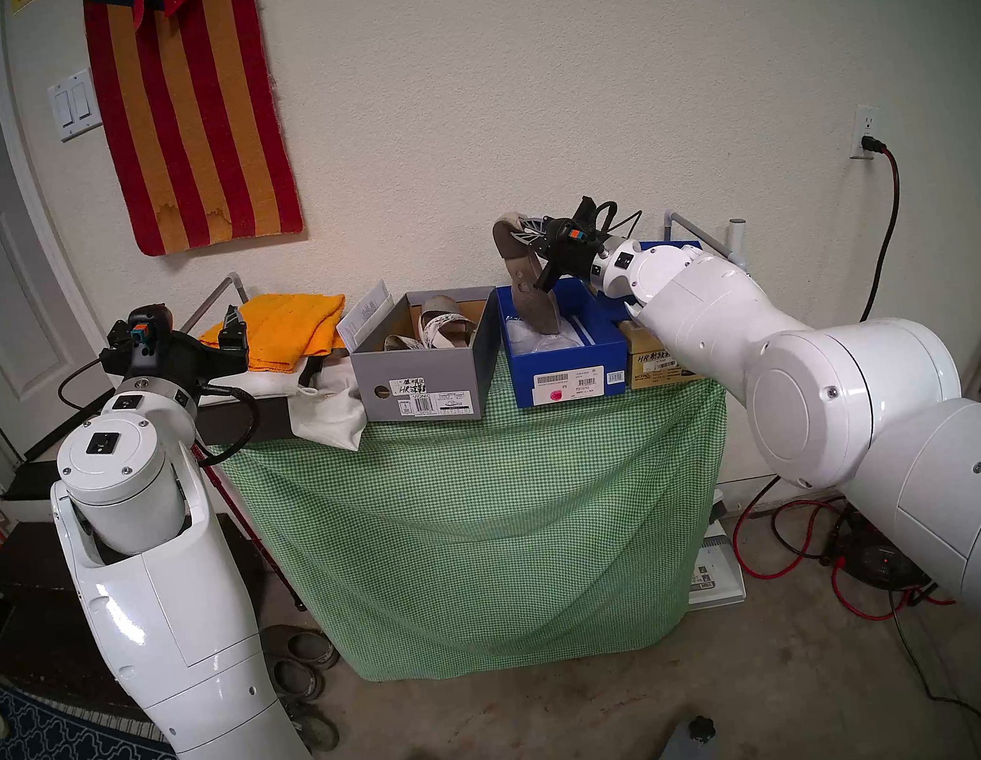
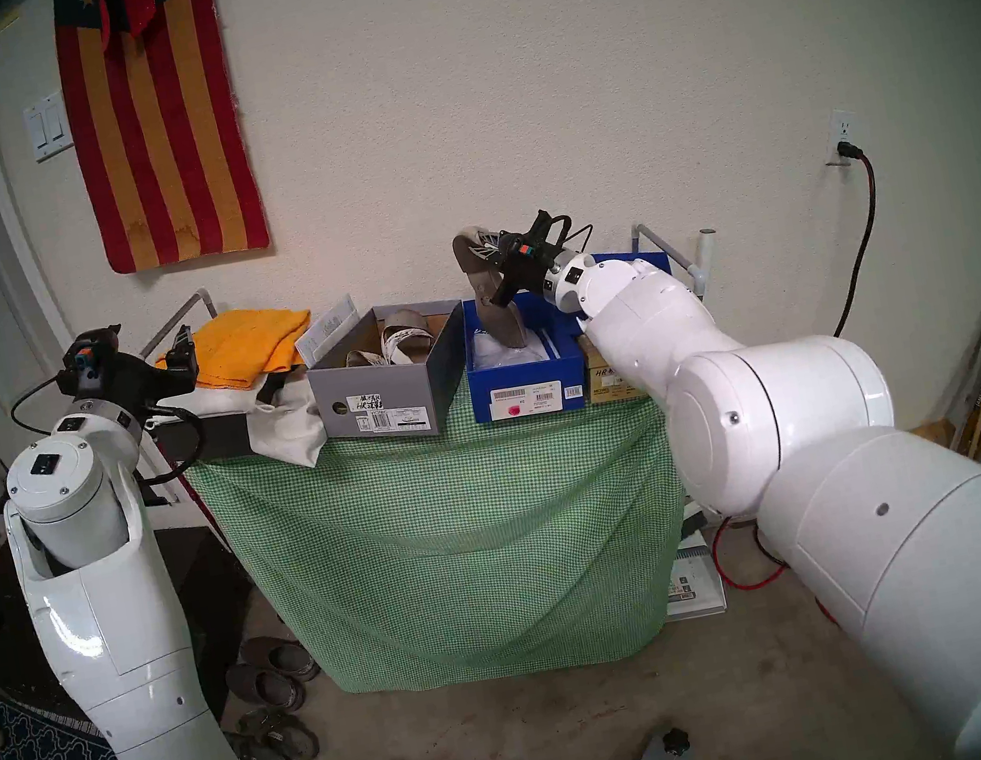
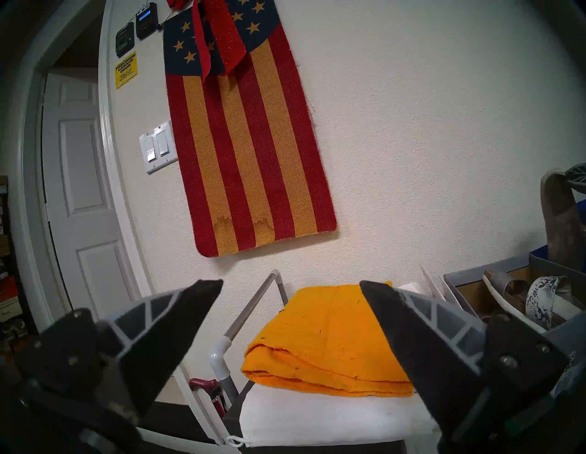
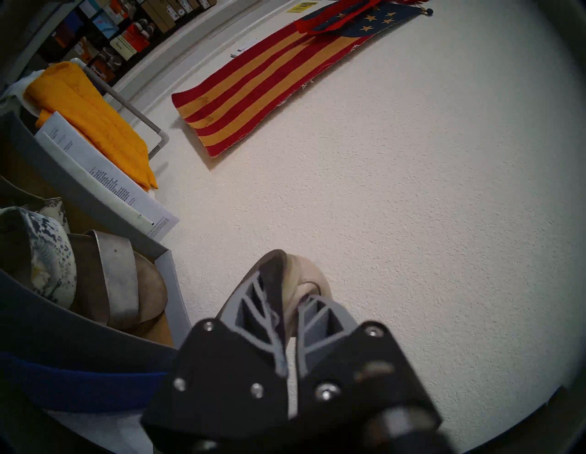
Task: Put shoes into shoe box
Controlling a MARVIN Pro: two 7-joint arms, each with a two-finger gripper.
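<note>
Nearest the head cameras, the two white arms frame a table draped in green checked cloth (image 1: 482, 500) that stands against a cream wall with a striped flag hanging (image 1: 192, 116); worn clogs (image 1: 303, 666) sit on the concrete floor beside it. On the table, a grey shoe box (image 1: 431, 389) holds the strapped platform sandals (image 1: 443, 326). Just beside it, a blue shoe box (image 1: 571, 375) has white paper inside, and a beige ballet flat (image 1: 526, 279) hangs upright above it, toe dipping into the box. The right gripper (image 1: 541, 235) is clamped on the flat's heel end. A tan box (image 1: 661, 370) lies past the blue one, partly hidden by the right arm. An orange towel (image 1: 286, 333) lies folded on white cloth at the table's far left, with the left gripper (image 1: 230, 329) hovering in front of it.

From the left wrist, the left gripper's fingers (image 3: 177, 320) stand wide apart and hold nothing; the orange towel lies between them, and the grey box with its sandals shows at the right edge.

From the right wrist, the fingers (image 4: 253, 310) are pressed together on the flat's heel, with the sandals in the grey box at left and the blue box's rim below.
</note>
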